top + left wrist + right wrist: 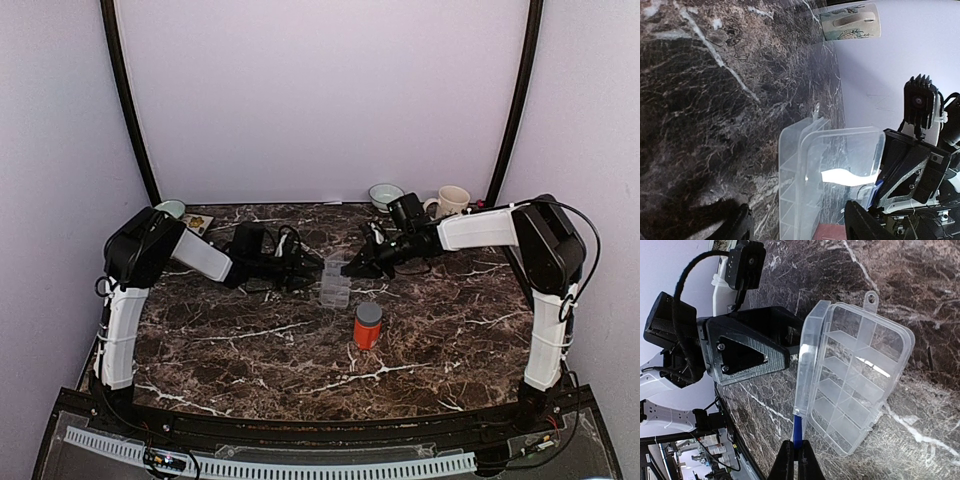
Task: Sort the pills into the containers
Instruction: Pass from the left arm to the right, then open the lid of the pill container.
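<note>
At mid-table, between both arms, the small clear-plastic organiser box with rows of compartments (860,385) lay flat, its hinged transparent lid (807,360) raised roughly upright. We found the left gripper (797,225) released, jaws spread, facing the lid. The right gripper (795,462) was clenched at the lid's edge; a slim blue piece (798,432) showed at its tips, possibly held. We judged lid opening the step: push the lid gently past vertical and keep the base flat.
</note>
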Motion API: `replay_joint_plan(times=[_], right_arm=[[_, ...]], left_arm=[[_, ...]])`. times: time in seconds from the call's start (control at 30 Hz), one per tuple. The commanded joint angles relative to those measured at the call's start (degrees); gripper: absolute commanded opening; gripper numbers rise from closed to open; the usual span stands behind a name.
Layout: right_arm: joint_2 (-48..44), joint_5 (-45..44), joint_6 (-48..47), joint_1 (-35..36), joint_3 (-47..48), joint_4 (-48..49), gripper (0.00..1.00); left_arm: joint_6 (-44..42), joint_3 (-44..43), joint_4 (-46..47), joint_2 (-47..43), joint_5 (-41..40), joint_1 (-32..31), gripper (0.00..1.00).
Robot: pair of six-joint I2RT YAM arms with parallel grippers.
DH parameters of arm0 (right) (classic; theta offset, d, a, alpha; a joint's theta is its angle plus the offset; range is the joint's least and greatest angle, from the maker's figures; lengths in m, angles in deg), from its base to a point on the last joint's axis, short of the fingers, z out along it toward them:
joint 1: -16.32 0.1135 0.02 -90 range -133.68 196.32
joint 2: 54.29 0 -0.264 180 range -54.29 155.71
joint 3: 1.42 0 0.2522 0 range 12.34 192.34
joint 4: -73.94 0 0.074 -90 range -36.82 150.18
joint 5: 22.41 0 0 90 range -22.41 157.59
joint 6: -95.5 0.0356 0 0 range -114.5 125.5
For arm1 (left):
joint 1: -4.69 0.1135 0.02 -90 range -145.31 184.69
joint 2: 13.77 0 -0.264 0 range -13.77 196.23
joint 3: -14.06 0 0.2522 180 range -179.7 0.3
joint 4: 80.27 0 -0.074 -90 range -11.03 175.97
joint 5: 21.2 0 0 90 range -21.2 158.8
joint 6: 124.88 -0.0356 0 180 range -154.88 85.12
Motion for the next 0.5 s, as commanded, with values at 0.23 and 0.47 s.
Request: replay_joint_plan(times=[0.23,0.47], right_arm=[[2.3,-5.7,-6.6,0.9,8.8,-11.3,0.0],[2.7,-6.4,-6.8,1.1,9.2,-12.1,0.0]], left_arm=[[-8.0,-3.2,-14.1,-5.8,-6.4,0.7,0.67],[-9.9,-9.7,-20.3,-6.3,-8.3,0.1,0.7]])
